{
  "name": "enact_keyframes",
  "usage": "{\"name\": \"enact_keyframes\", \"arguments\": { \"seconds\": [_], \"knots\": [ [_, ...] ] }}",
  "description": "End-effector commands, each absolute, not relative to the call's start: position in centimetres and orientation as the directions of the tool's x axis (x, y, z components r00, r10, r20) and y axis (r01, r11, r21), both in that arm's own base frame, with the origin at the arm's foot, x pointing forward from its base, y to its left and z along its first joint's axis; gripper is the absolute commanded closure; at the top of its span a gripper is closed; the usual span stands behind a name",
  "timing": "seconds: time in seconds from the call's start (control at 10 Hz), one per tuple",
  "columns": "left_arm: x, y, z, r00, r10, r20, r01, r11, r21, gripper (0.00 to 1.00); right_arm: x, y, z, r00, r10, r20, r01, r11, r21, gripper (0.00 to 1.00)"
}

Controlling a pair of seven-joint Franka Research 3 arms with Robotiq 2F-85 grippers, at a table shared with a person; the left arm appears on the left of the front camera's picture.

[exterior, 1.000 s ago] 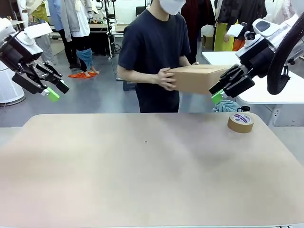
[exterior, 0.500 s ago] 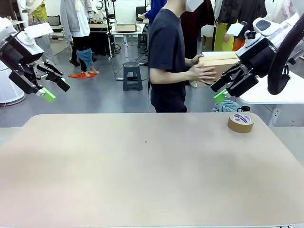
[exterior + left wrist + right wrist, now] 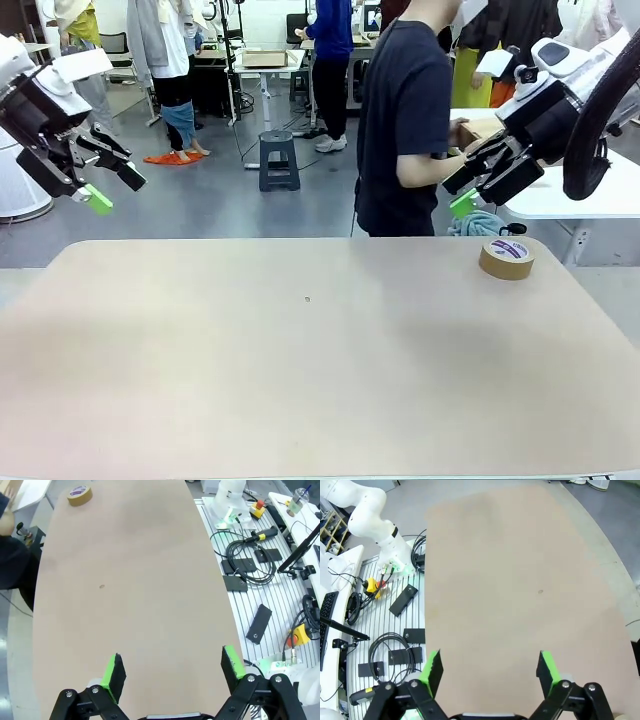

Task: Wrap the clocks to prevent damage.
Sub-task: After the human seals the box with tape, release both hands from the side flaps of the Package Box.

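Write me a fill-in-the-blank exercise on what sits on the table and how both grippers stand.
1. The only thing lying on the table is a roll of ____.
2. Both the left gripper and the right gripper have their jaws ____.
3. The person at the far side holds a cardboard ____.

Missing words: tape; open; box

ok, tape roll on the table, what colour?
Tan tape roll with a purple-printed label; front view shows it best.

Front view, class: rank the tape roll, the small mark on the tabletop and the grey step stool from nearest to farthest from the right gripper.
1. Tape roll, on the table just below the right gripper.
2. Small mark, mid-table.
3. Grey step stool, on the floor beyond the table.
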State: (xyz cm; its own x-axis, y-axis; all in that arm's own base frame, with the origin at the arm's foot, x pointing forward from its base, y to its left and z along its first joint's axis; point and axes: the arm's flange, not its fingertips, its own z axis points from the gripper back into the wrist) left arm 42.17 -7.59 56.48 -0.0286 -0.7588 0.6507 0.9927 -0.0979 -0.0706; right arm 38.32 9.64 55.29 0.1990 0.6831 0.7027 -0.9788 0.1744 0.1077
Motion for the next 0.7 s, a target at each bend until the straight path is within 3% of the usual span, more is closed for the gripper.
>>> {"name": "enact_keyframes", "arguments": {
  "seconds": [0.0, 0.2, 0.6],
  "knots": [
    [42.1, -7.6, 56.6, -0.031, -0.760, 0.650, 0.993, -0.097, -0.065, 0.00, 39.4, 8.6, 56.2, 0.262, 0.473, 0.841, -0.925, 0.372, 0.080, 0.00],
    [41.9, -5.4, 56.9, 0.065, -0.560, 0.826, 0.998, 0.054, -0.042, 0.00, 38.7, 5.2, 56.7, 0.301, 0.230, 0.925, -0.837, 0.529, 0.141, 0.00],
    [40.5, -1.0, 55.9, 0.118, -0.395, 0.911, 0.986, 0.156, -0.060, 0.00, 35.1, 1.2, 53.9, 0.389, 0.215, 0.896, -0.794, 0.571, 0.208, 0.00]
  ]
}}
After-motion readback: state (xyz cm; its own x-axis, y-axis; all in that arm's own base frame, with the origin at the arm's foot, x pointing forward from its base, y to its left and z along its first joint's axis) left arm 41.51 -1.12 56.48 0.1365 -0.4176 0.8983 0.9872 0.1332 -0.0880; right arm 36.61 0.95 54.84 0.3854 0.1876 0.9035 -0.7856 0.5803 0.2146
